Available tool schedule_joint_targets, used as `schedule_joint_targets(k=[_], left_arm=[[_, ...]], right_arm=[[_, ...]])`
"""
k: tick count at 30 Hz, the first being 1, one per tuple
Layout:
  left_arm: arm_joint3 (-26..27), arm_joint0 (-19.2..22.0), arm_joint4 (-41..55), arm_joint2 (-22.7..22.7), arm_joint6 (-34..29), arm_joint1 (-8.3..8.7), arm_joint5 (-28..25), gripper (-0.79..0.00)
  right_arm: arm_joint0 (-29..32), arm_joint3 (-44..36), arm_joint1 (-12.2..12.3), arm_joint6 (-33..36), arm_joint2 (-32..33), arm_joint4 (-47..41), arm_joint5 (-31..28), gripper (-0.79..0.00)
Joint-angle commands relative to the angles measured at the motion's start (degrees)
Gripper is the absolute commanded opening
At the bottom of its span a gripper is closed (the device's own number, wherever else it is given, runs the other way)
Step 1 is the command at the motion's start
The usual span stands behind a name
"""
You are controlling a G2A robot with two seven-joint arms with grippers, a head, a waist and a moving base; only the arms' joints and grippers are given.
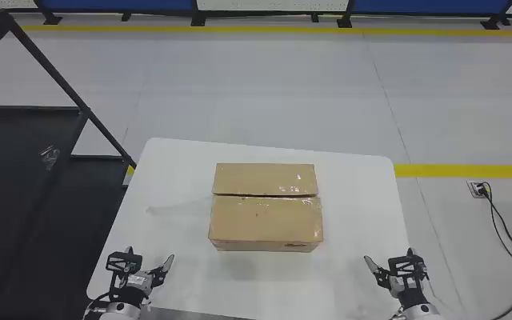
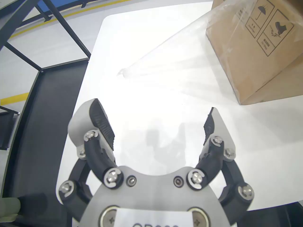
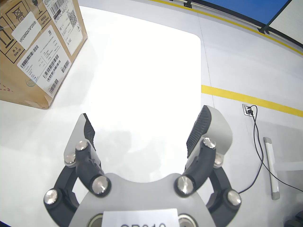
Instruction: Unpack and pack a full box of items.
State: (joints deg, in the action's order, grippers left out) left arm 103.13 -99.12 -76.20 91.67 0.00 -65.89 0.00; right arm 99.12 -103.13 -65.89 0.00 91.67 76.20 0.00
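Left gripper (image 2: 153,106) gapes; closed box (image 1: 266,206) hides its contents.

Pale floor (image 1: 264,88) surrounding a white table (image 1: 176,184)
Yellow lines (image 1: 456,170) are crossing it, blue panels (image 1: 112,6) are lining the far side, a black rack (image 1: 48,192) is standing beside the table, and a cable (image 1: 500,220) is trailing from a socket (image 1: 477,189).

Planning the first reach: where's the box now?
In the top view the box sits closed, centred on the table, ahead of and between the left tool and right tool.
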Motion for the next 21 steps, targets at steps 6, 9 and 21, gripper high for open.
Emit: schedule_joint_targets(k=[6, 9, 21], left_arm=[[0.0, 0.0, 0.0, 0.0, 0.0, 0.0, 0.0, -0.001], [0.0, 0.0, 0.0, 0.0, 0.0, 0.0, 0.0, 0.0], [1.2, 0.5, -1.3, 0.8, 6.1, 0.07, -2.2, 0.0]], right_arm=[[0.0, 0.0, 0.0, 0.0, 0.0, 0.0, 0.0, 0.0], [0.0, 0.0, 0.0, 0.0, 0.0, 0.0, 0.0, 0.0], [0.3, -3.0, 0.1, -1.3, -1.5, 2.9, -3.2, 0.0]])
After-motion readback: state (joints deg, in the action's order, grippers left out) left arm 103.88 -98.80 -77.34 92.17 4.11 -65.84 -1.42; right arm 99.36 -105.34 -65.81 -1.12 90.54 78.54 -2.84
